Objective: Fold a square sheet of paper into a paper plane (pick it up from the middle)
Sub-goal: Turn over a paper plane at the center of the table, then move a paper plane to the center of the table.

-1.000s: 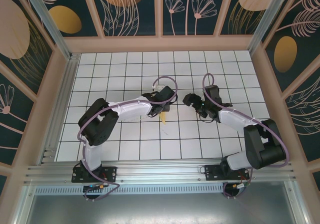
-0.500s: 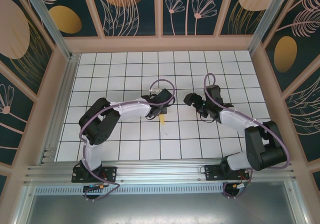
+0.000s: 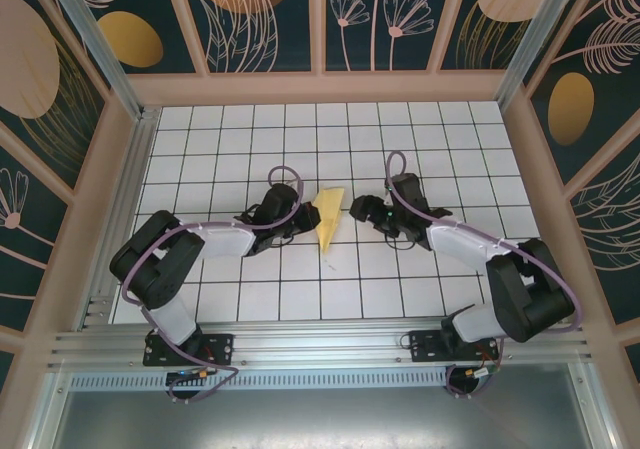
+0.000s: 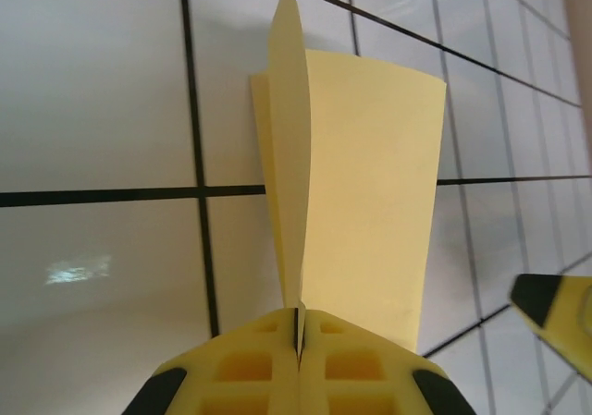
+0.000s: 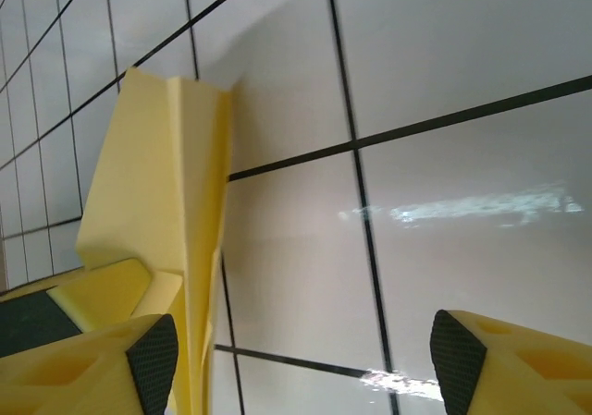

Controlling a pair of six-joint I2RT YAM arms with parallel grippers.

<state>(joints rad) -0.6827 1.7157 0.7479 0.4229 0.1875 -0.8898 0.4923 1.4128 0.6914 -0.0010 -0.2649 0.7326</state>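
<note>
The square sheet of paper is folded into a narrow pale yellow paper plane (image 3: 329,219) on the white grid tiles at mid-table. My left gripper (image 3: 306,221) comes at it from the left. In the left wrist view this gripper (image 4: 299,327) is shut on the plane's upright centre fold, and one wing (image 4: 370,184) spreads to the right. My right gripper (image 3: 359,209) sits just right of the plane. In the right wrist view it (image 5: 305,355) stands open beside the plane (image 5: 162,184) with the plane's folded edge just inside its left fingertip and bare tile beyond.
The white gridded table (image 3: 250,139) is fenced by wooden walls (image 3: 320,87) at the back and sides. An aluminium rail (image 3: 320,344) runs along the near edge by the arm bases. A yellow fingertip (image 4: 555,304) of the right gripper shows at the left wrist view's lower right.
The left gripper closed on the plane's centre fold and its arm swung left and lower, uncovering the paper. The right gripper shifted left toward the plane and narrowed slightly.
</note>
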